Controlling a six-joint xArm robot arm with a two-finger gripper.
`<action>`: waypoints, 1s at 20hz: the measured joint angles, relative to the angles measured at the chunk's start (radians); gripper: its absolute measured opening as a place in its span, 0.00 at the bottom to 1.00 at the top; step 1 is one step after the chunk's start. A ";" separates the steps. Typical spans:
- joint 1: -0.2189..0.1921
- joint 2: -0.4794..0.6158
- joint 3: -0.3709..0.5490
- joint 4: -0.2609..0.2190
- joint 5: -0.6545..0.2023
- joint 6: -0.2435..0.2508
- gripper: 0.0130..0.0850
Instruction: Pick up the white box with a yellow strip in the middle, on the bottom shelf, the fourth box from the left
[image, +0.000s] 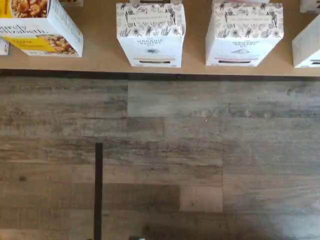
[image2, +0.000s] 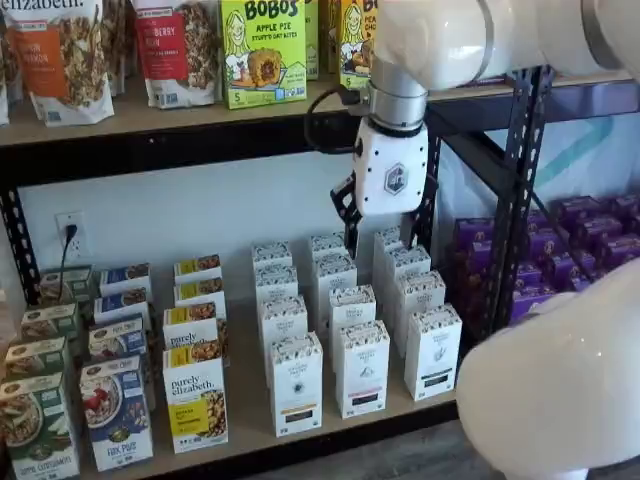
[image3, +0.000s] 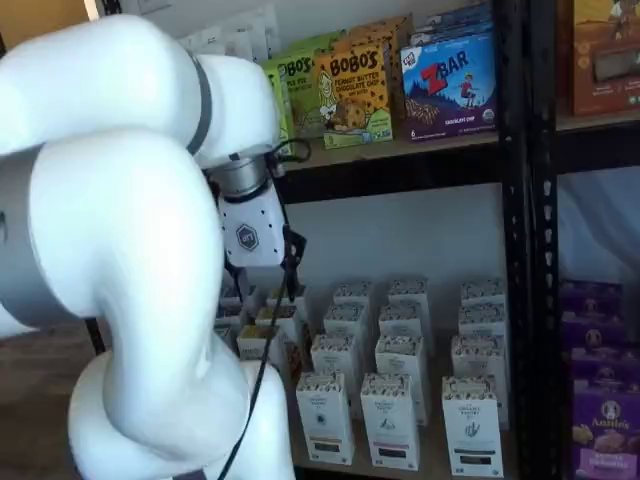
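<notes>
Three white cartons stand in the front row of the bottom shelf (image2: 248, 424), and the leftmost of them is the white box (image2: 297, 384) with the yellow strip. It stands upright near the board's front edge, just right of a purely elizabeth box (image2: 195, 408) and left of a same-shaped carton with a pink strip (image2: 361, 367). In the wrist view the white box (image: 150, 34) shows from above, its speckled top band toward the camera, with the grey plank floor (image: 200, 150) in front of the shelf. In a shelf view the gripper (image2: 386, 236) hangs over the floor in front of the shelf, well apart from the white box. Its black fingers stand apart with nothing between them, and it touches no carton.
</notes>
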 joint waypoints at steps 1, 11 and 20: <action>0.005 0.016 0.007 -0.004 -0.024 0.006 1.00; 0.036 0.195 0.054 -0.009 -0.258 0.038 1.00; 0.061 0.398 0.060 -0.038 -0.470 0.083 1.00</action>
